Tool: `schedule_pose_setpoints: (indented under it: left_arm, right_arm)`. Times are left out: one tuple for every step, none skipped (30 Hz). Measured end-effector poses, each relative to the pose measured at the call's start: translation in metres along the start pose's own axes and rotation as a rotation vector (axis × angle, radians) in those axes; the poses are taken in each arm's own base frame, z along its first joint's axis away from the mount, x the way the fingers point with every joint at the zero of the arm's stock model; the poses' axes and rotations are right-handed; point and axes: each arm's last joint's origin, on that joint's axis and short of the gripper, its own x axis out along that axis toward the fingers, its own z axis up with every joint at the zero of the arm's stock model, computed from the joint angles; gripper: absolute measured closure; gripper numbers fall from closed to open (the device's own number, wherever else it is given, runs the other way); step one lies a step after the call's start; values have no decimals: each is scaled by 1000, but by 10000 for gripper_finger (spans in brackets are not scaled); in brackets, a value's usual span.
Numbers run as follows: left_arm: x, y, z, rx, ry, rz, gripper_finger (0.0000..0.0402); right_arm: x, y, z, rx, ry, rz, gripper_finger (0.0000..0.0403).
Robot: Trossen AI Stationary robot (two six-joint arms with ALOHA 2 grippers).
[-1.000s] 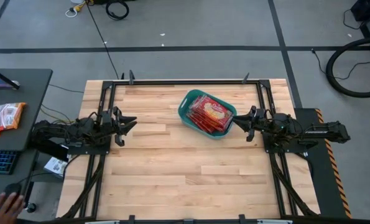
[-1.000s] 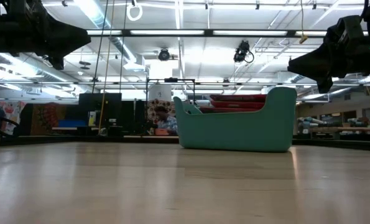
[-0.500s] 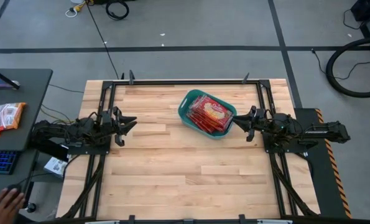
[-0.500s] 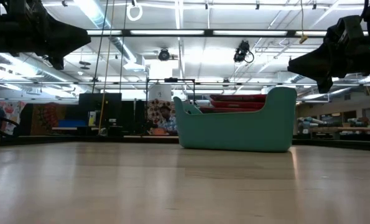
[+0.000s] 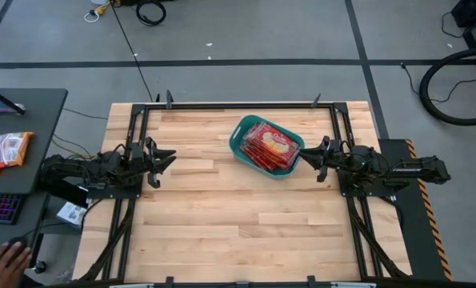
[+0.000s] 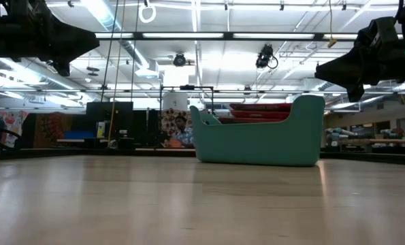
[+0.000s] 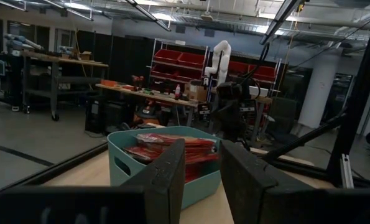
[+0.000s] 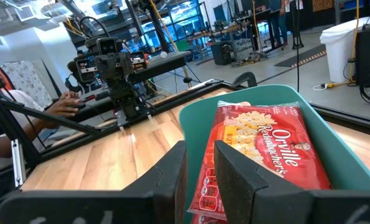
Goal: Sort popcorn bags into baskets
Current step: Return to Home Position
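Note:
The teal basket (image 5: pixel 239 138) stands on the far middle of the table, right of centre. Several red popcorn bags (image 5: pixel 270 149) lie stacked flat inside it, and the top one shows its cream-yellow picture and white lettering (image 8: pixel 265 149). In the low view the bags (image 6: pixel 260 107) rise just above the basket's wall (image 6: pixel 256 139). My right gripper (image 5: pixel 302 158) hovers open just right of the basket, pointing at it (image 8: pixel 199 152). My left gripper (image 5: pixel 170 158) hovers open near the table's left edge, pointing at the basket (image 7: pixel 125 155) from far off. Neither gripper holds anything.
Black frame rails (image 5: pixel 222 105) run along the table's far, left and right edges. Bare wood (image 5: pixel 238 224) covers the near half. On a side desk to the left lie more packets (image 5: pixel 6 150), with a person's hand (image 5: pixel 10 258) at its near end.

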Motion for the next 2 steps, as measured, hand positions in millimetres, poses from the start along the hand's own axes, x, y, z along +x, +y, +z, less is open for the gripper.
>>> schedule_pose_setpoints:
  left_arm:
    - [0, 0, 0, 0, 0, 0, 299]
    - [0, 0, 0, 0, 0, 0, 299]
  right_arm:
    - [0, 0, 0, 0, 0, 0, 317]
    - [0, 0, 0, 0, 0, 0, 317]
